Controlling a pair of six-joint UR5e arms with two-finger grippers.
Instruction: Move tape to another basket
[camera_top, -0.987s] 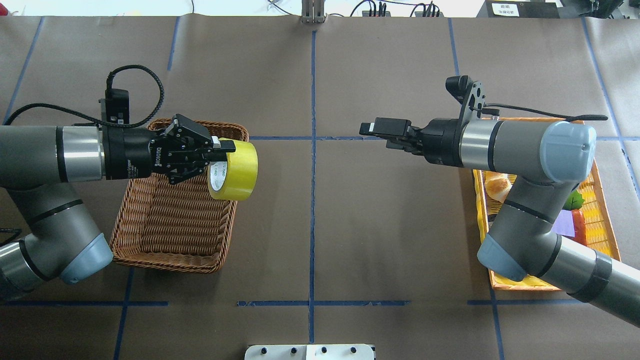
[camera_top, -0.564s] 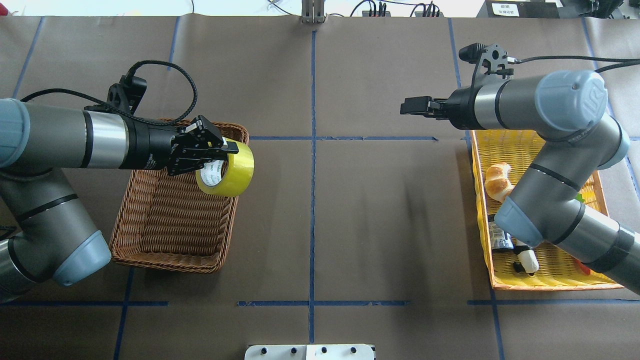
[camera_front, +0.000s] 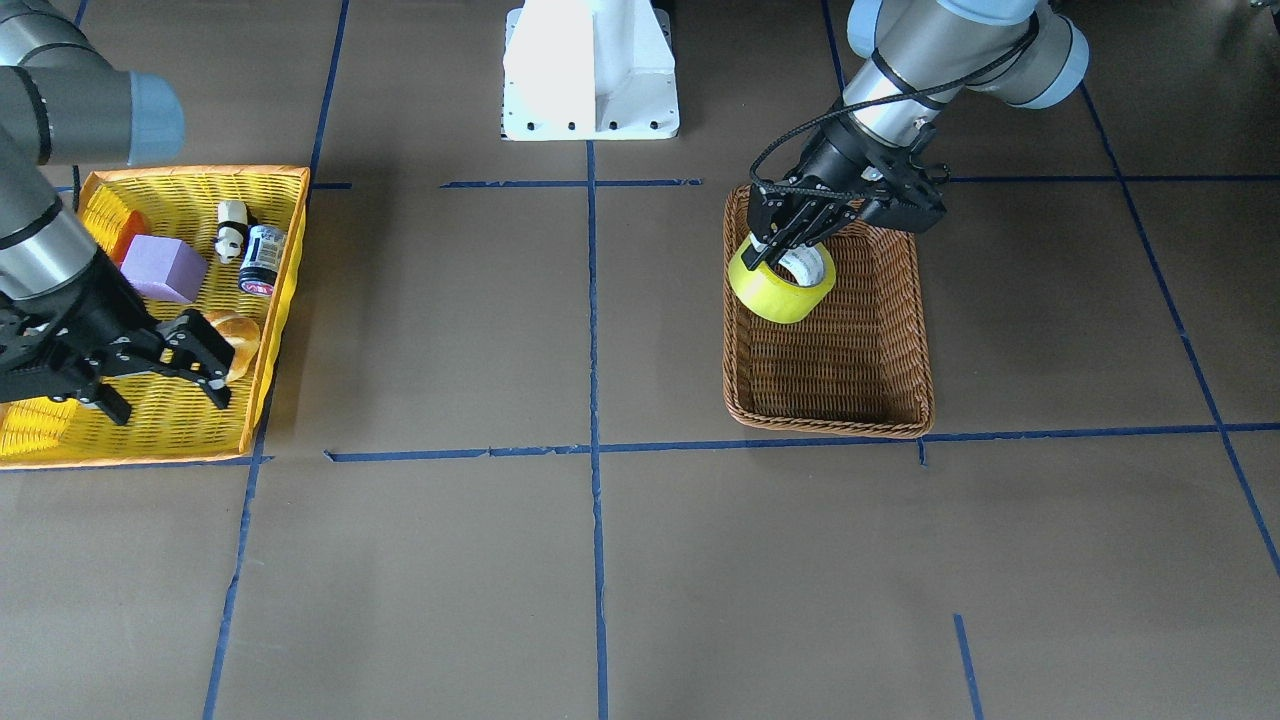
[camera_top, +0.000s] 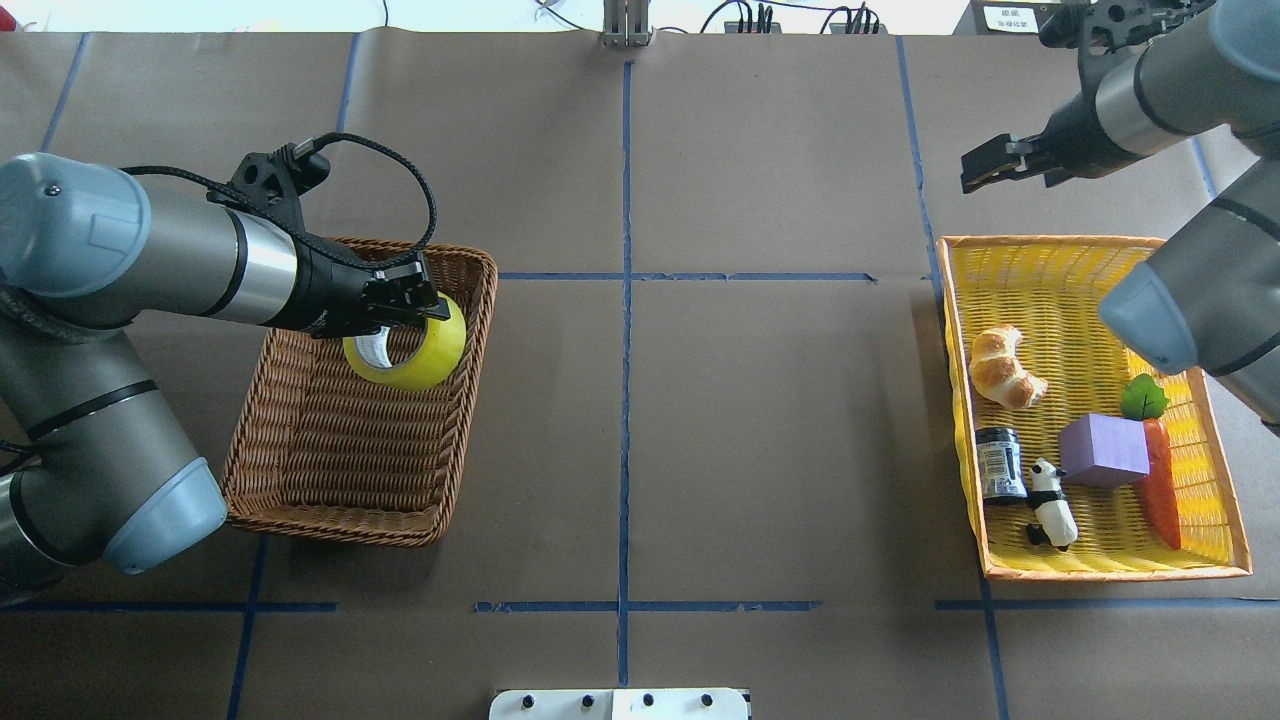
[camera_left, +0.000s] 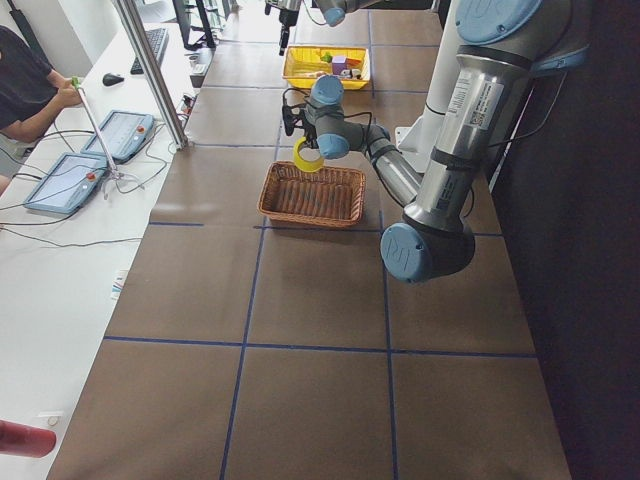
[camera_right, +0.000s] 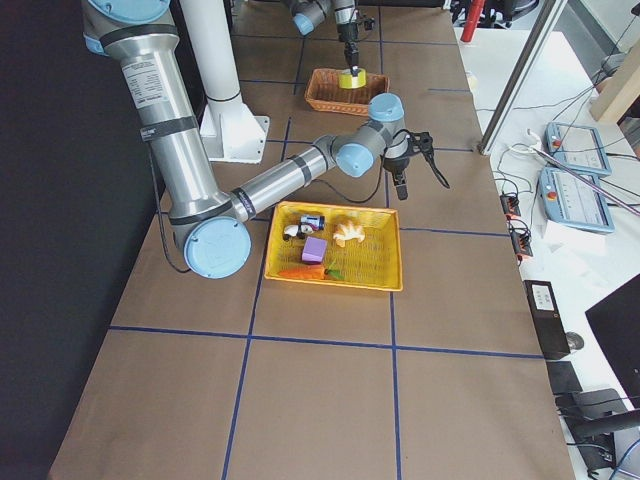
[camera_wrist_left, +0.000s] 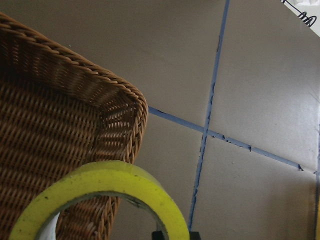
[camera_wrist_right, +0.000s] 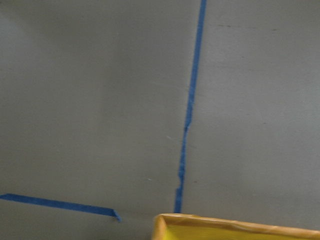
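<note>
My left gripper (camera_top: 425, 305) is shut on the yellow-green tape roll (camera_top: 405, 352), one finger through its core. It holds the roll tilted, a little above the far right part of the brown wicker basket (camera_top: 330, 525). The front view shows the tape (camera_front: 782, 288) under the gripper (camera_front: 792, 248) and over the basket (camera_front: 830, 420). The left wrist view shows the tape's rim (camera_wrist_left: 110, 177) and the basket's corner (camera_wrist_left: 100, 80). My right gripper (camera_top: 978, 172) is open and empty, above the far left corner of the yellow basket; its spread fingers show in the front view (camera_front: 172, 405).
The yellow mesh basket with orange rim (camera_top: 1100, 572) at the right holds a croissant (camera_top: 1005, 365), a purple block (camera_top: 1103, 450), a carrot (camera_top: 1162, 490), a panda figure (camera_top: 1052, 515) and a small can (camera_top: 997, 462). The white robot base (camera_front: 590, 70) stands mid-table.
My left gripper has tipped downward and carried the tape left and lower, over the wicker basket. My right arm has pulled back to the far right, uncovering the yellow basket.
</note>
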